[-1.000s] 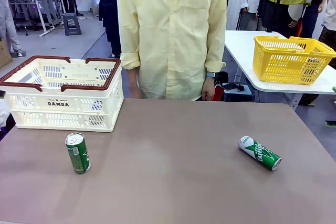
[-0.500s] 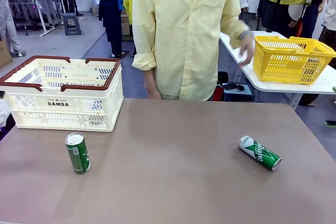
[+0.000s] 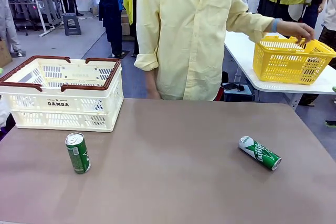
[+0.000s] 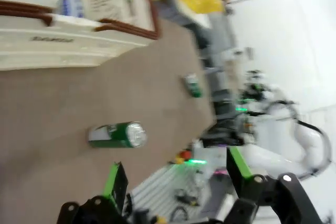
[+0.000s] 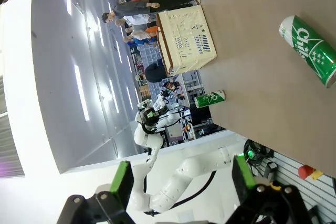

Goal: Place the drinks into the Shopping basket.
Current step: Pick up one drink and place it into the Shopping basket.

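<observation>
Nearest, the left gripper [image 4: 177, 174] holds its jaws wide apart with nothing between the green pads [image 4: 116, 181]; the right gripper [image 5: 181, 178] is spread just as wide and grips nothing; both look out over the brown table [image 3: 168, 192] from its near side.

On the robot's left half of the table the upright green can [image 3: 77, 153] stands with its silver top up, near the front of the Shopping basket [image 3: 58, 113] but not touching it; on the robot's right half the second green can [image 3: 260, 152] lies on its side, angled across the tabletop, white lettering along its length, well apart from the first; both drinks are outside the basket.

Farther back, the Shopping basket sits on the far left part of the table, cream-white and slotted, with a dark red-brown rim and handles and "DAMDA" on its near wall; a small blue-and-white shape [image 3: 97, 105] shows through the slots at its near right corner, too small to tell what it is.

Beyond the far edge a person [image 3: 184, 35] in a pale yellow shirt stands with one arm stretched toward the robot's right; that hand [image 3: 296, 29] is at the rim of a yellow basket [image 3: 289, 64], which rests on a white table [image 3: 241, 51] behind.
</observation>
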Controlling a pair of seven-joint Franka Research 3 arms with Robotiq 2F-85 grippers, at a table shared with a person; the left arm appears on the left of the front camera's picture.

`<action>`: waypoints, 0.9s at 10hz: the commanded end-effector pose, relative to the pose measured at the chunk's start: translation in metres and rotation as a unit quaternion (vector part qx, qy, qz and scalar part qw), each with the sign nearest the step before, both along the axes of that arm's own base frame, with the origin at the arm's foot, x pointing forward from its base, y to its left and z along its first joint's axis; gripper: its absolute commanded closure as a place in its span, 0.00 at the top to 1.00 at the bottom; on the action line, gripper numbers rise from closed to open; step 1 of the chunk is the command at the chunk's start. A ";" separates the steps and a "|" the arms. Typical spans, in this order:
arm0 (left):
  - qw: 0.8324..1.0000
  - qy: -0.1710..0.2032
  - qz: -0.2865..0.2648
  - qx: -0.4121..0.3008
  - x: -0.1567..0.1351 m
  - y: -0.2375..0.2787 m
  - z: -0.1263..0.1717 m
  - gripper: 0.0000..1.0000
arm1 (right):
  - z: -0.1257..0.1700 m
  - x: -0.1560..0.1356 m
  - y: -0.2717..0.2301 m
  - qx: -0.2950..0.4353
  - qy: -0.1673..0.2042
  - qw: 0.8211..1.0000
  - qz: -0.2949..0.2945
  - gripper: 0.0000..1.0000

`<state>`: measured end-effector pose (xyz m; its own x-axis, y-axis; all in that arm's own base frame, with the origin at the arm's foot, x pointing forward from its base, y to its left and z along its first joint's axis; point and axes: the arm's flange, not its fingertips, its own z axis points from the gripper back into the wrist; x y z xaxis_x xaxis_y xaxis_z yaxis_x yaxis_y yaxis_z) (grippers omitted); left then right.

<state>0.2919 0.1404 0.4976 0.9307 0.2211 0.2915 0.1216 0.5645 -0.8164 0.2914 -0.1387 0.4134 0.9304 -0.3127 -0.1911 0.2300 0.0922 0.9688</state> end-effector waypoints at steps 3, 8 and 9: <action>0.939 0.032 -0.067 0.335 -0.008 -0.155 0.034 1.00 | 0.000 -0.001 -0.001 -0.002 -0.013 1.000 0.006 1.00; 0.909 0.033 -0.121 0.397 -0.009 -0.238 0.015 1.00 | 0.000 -0.001 -0.001 -0.002 -0.013 1.000 0.006 1.00; 0.909 0.033 -0.121 0.397 -0.009 -0.238 0.015 1.00 | 0.000 -0.001 -0.001 -0.002 -0.013 1.000 0.006 1.00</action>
